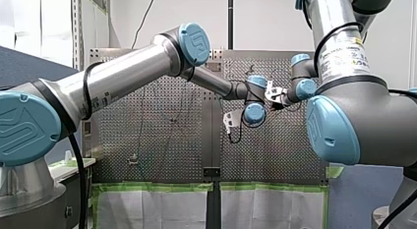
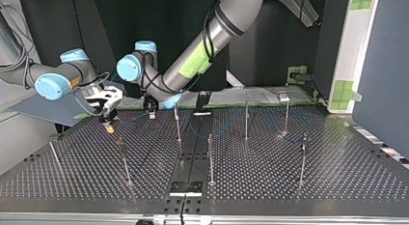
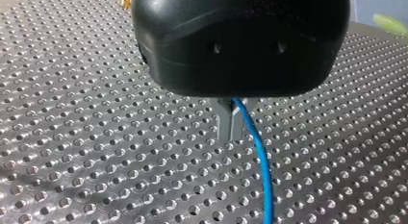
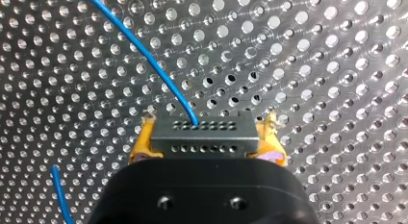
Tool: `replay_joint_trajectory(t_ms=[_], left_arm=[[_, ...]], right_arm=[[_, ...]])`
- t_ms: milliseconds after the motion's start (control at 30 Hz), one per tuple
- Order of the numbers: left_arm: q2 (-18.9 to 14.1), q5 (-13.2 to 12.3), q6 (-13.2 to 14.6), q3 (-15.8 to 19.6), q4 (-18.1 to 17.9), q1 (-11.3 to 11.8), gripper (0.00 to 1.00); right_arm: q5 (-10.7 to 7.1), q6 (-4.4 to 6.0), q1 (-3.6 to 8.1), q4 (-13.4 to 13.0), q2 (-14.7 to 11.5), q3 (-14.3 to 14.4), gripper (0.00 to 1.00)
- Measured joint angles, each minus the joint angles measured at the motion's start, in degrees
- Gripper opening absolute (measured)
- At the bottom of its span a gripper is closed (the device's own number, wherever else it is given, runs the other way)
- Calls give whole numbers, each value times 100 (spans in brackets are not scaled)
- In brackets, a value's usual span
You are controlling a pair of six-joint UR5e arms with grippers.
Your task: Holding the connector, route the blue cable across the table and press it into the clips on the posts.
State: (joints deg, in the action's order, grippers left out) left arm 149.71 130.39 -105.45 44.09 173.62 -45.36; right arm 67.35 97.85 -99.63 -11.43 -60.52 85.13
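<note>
In the right wrist view my right gripper (image 4: 206, 133) has yellow pads (image 4: 143, 137) shut on a grey connector block (image 4: 202, 142). A thin blue cable (image 4: 159, 70) leaves the block and runs away over the perforated table. In the left wrist view my left gripper (image 3: 233, 132) has its metal fingers (image 3: 225, 120) shut on the blue cable (image 3: 260, 171), which trails on past them just above the table. In the top view my right gripper (image 2: 109, 121) and my left gripper (image 2: 151, 108) hang close together at the table's far left, low over the surface.
Several thin upright posts stand across the table in the top view, the nearest to the grippers being post (image 2: 177, 123) and post (image 2: 123, 160). Others rise at mid-table (image 2: 210, 157) and to the right (image 2: 303, 155). A small plate (image 2: 185, 188) lies at the near edge.
</note>
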Motion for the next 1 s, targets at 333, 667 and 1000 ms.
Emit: replay_joint_trajectory(t_ms=[333, 667, 1000], left_arm=[[-137, 309, -7, -124, 237, -67, 0], [-593, 342, 0, 36, 234, -130, 0], [-916, 372, 3, 23, 186, -228, 0]], right_arm=[[-40, -63, 2, 120, -11, -141, 0], [-46, -90, 31, 419, -332, -379, 0], [-101, -48, 35, 663, -672, -554, 0]])
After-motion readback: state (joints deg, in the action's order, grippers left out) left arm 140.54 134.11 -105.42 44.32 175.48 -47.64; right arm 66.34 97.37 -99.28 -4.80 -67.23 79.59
